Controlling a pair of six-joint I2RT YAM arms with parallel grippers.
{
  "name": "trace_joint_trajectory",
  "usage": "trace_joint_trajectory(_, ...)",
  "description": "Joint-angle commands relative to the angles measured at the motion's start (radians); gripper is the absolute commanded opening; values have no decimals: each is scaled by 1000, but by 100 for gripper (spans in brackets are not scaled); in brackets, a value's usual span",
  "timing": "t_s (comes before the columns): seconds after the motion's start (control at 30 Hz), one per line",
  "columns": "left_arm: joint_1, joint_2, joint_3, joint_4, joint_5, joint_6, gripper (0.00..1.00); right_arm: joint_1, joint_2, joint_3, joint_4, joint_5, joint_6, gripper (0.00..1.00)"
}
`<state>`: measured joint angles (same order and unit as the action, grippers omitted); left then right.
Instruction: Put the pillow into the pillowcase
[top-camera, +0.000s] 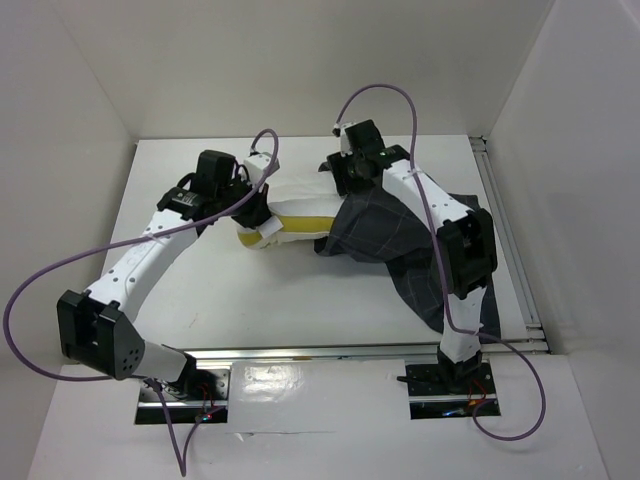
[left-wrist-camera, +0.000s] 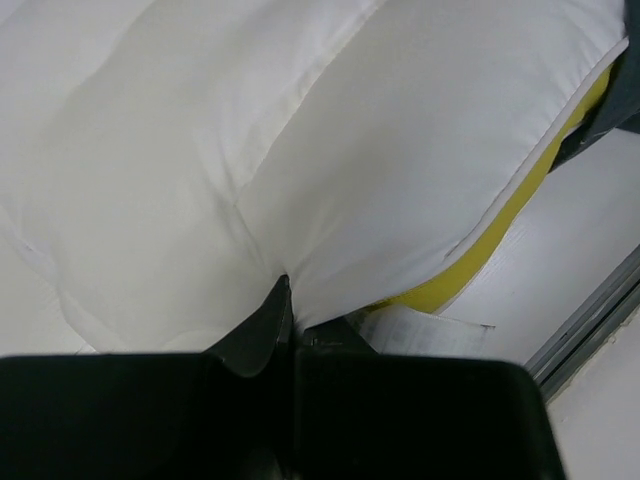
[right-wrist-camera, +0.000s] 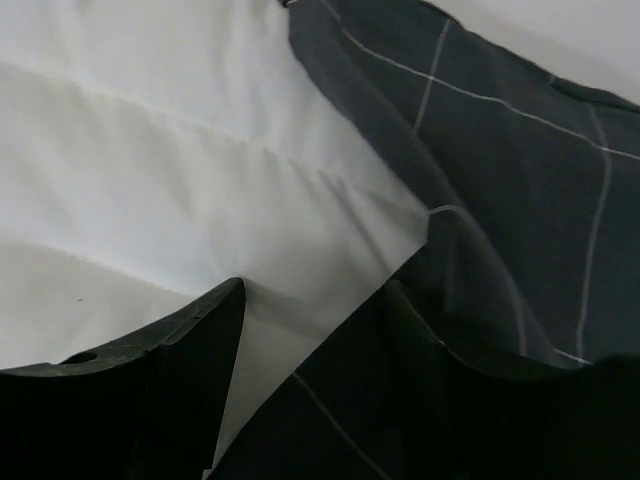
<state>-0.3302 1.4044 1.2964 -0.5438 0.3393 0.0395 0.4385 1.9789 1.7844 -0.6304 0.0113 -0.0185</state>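
The puffy white rectangular cloth pillow (left-wrist-camera: 200, 150) is smooth and matt, its yellow edge band (left-wrist-camera: 440, 290) equally matt. The charcoal grid-patterned fabric pillowcase (right-wrist-camera: 520, 170) looks finely woven, matt. The white worktop (top-camera: 300, 300) is smooth, faintly glossy.

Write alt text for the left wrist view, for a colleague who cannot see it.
The left gripper, dark and at bottom centre, pinches a fold of the soft, puffy white rectangular pillow, which fills most of the frame. Its yellow band runs down the right edge, with a sliver of the dark charcoal-grey fabric pillowcase at the upper right corner.
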Motion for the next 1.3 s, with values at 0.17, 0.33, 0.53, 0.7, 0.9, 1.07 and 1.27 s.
trace_joint_trajectory(0.17,-4,-73,-8,81,-20,20,0,-40,15,4,37,113,-89,15)
trace_joint_trajectory(0.33,-13,-64,-8,90,-20,20,0,-28,26,99,-11,-83,-46,0)
trace_joint_trajectory(0.53,-44,-44,-8,123,-32,8,0,55,60,320,-41,-310,5,0)
trace_joint_trajectory(0.7,-64,-12,17,151,-42,-10,0,141,112,475,-67,-482,57,0)
trace_joint_trajectory(0.9,-64,-1,63,205,-71,-55,0,183,121,494,-68,-551,92,0)
trace_joint_trajectory(1.07,-64,11,113,240,-71,-85,0,192,130,494,-57,-577,147,0)
trace_joint_trajectory(1.27,-64,57,182,260,-51,-125,0,226,161,585,-35,-599,189,0)
